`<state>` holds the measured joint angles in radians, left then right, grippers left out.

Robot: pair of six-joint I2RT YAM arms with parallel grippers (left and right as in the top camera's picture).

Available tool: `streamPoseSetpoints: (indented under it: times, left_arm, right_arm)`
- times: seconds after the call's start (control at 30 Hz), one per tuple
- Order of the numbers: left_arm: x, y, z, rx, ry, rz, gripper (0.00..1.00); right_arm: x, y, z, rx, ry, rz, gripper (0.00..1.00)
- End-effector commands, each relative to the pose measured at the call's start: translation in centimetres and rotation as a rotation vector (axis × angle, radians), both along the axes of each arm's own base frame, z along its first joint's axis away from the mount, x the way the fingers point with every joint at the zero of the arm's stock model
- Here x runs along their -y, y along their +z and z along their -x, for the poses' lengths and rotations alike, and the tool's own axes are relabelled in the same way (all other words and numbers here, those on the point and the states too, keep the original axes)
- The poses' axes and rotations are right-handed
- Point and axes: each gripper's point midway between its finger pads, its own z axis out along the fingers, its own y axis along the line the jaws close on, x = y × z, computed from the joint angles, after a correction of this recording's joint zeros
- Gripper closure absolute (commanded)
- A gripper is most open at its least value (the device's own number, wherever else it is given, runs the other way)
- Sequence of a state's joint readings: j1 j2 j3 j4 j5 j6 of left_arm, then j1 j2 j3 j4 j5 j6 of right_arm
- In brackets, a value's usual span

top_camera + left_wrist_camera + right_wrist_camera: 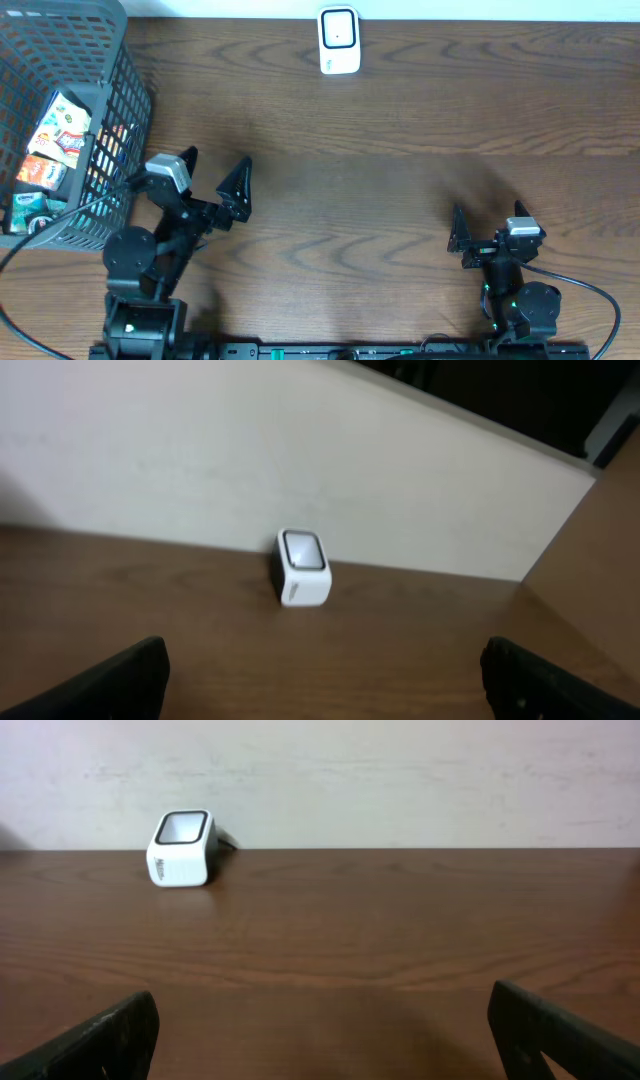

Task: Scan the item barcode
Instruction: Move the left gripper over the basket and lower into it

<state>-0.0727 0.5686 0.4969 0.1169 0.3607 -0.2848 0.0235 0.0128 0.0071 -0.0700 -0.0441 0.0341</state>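
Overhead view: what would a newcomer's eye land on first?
A grey mesh basket of colourful packets fills the far left corner. A small white scanner stands alone at the far edge of the wooden table. Near the front edge, the left end effector and right end effector both gape open, empty.

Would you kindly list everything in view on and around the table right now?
table: one, dark brown wood, under everything
wall: one, pale, behind the table's far edge
basket: one, grey mesh, far left corner
packets: several, multicoloured, inside the basket; exact number unclear
scanner: one, white, middle of the far edge
left gripper: one, black, open and empty, just right of the basket
right gripper: one, black, open and empty, near right side
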Motion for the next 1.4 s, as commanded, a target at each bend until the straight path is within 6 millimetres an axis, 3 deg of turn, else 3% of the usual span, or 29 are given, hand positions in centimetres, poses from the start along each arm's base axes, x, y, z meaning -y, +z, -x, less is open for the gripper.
streamPoseSetpoints:
  times: [0.0,0.2,0.53,0.7,0.77,0.93,1.03,1.17,1.37]
  left_arm:
    - [-0.1,2.8,0.0,0.039,0.004,-0.065,0.02]
    - [-0.1,4.8,-0.2,-0.070,-0.005,-0.125,0.02]
    - [0.7,4.9,-0.1,-0.137,-0.063,-0.122,0.02]
    - [0.7,8.0,-0.4,-0.078,-0.057,-0.107,0.03]
    - [0.8,10.3,-1.7,-0.092,-0.054,-0.104,0.02]
    - [0.8,11.7,-4.2,-0.244,-0.063,-0.153,0.02]
    - [-2.1,11.8,-5.7,-0.448,0.077,-0.215,0.02]
    - [-4.2,12.5,-6.5,-0.546,0.164,-0.296,0.02]
    - [-4.5,12.4,-6.9,-0.570,0.175,-0.295,0.02]
  right_arm:
    - [0.3,-0.2,0.0,-0.006,-0.017,-0.009,0.01]
    - [0.3,-0.2,0.0,-0.006,-0.017,-0.009,0.01]
    - [0.3,-0.2,0.0,-0.006,-0.017,-0.009,0.01]
    - [0.3,-0.2,0.0,-0.006,-0.017,-0.009,0.01]
    - [0.3,-0.2,0.0,-0.006,-0.017,-0.009,0.01]
    - [0.3,-0.2,0.0,-0.006,-0.017,-0.009,0.01]
    - [0.3,-0.2,0.0,-0.006,-0.017,-0.009,0.01]
    - [0.3,-0.2,0.0,-0.006,-0.017,-0.009,0.01]
    - [0.3,-0.2,0.0,-0.006,-0.017,-0.009,0.01]
